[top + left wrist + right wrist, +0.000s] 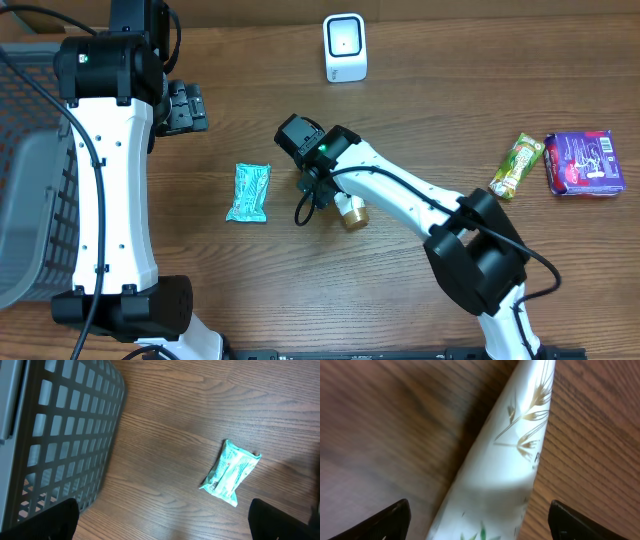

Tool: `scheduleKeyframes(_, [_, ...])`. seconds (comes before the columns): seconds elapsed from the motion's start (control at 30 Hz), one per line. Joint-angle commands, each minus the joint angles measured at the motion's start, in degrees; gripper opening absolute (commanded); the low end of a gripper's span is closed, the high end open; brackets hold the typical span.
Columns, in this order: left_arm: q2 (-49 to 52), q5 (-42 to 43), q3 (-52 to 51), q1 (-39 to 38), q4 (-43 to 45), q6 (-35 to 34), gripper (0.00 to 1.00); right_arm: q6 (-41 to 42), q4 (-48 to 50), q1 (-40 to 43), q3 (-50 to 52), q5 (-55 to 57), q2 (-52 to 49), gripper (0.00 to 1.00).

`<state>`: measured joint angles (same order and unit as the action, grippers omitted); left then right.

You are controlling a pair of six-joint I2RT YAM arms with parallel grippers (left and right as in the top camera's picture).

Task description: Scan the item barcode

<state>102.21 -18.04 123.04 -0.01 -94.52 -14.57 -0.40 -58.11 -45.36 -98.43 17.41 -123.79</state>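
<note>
The item under my right gripper (492,525) is a white tube (505,460) printed with gold wheat ears and green leaves, lying on the wooden table. The jaws stand wide open, with a gap on each side of the tube. From overhead, only the tube's gold cap (352,212) and part of its white body show beneath the right gripper (322,190) at the table's middle. The white barcode scanner (345,47) stands at the back centre. My left gripper (188,108) hovers at the back left, open (172,529) and empty.
A teal packet (248,192) lies left of the tube and also shows in the left wrist view (231,472). A grey mesh basket (30,180) fills the left edge (75,435). A green snack bar (516,166) and a purple packet (584,163) lie far right.
</note>
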Motion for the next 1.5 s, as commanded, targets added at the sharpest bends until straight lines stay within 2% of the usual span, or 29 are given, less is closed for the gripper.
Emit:
scheduleKeyframes(0.0, [-0.9,-0.3,0.9,0.0,0.1,0.6,1.00,0.0,0.8,0.3,0.6,2.7,-2.5,0.85])
scheduleKeyframes(0.13, [-0.9,-0.3,0.9,0.0,0.1,0.6,1.00,0.6,1.5,0.3,0.6,2.7,-4.7,0.78])
scheduleKeyframes(0.33, [-0.9,-0.3,0.9,0.0,0.1,0.6,1.00,2.6,1.2,1.2,0.3,3.2,-5.4,0.51])
scheduleKeyframes(0.47, [-0.9,-0.3,0.9,0.0,0.1,0.6,1.00,3.8,-0.3,1.2,-0.4,1.9,-5.3,0.39])
scheduleKeyframes(0.57, [-0.9,-0.3,0.9,0.0,0.1,0.6,1.00,3.8,-3.7,1.7,-3.3,-5.9,-5.3,0.29])
scheduleKeyframes(0.67, [-0.9,-0.3,0.9,0.0,0.1,0.6,0.99,3.3,-7.5,3.5,-7.1,-17.9,-5.0,0.25])
scheduleKeyframes(0.9, [-0.9,-0.3,0.9,0.0,0.1,0.6,1.00,-3.7,-9.9,11.5,-8.3,-51.2,-4.6,0.24])
scheduleKeyframes(0.97, [-0.9,-0.3,0.9,0.0,0.1,0.6,1.00,-5.4,-9.1,13.9,-7.0,-55.4,-4.6,0.24])
scheduleKeyframes(1.03, [-0.9,-0.3,0.9,0.0,0.1,0.6,0.99,-5.7,-7.6,15.6,-5.4,-55.9,-4.6,0.25])
scheduleKeyframes(1.1, [-0.9,-0.3,0.9,0.0,0.1,0.6,1.00,-5.7,-5.5,16.9,-3.4,-55.8,-4.6,0.38])
scheduleKeyframes(1.13, [-0.9,-0.3,0.9,0.0,0.1,0.6,1.00,-5.7,-4.9,17.3,-2.7,-55.1,-4.6,0.48])
scheduleKeyframes(1.23, [-0.9,-0.3,0.9,0.0,0.1,0.6,1.00,-5.6,-4.3,18.4,-2.1,-50.7,-4.6,0.62])
scheduleKeyframes(1.3, [-0.9,-0.3,0.9,0.0,0.1,0.6,1.00,-5.6,-4.3,19.1,-2.1,-47.3,-4.6,0.65])
scheduleKeyframes(1.47, [-0.9,-0.3,0.9,0.0,0.1,0.6,1.00,-5.2,-5.3,20.4,-4.4,-41.6,-4.5,0.64])
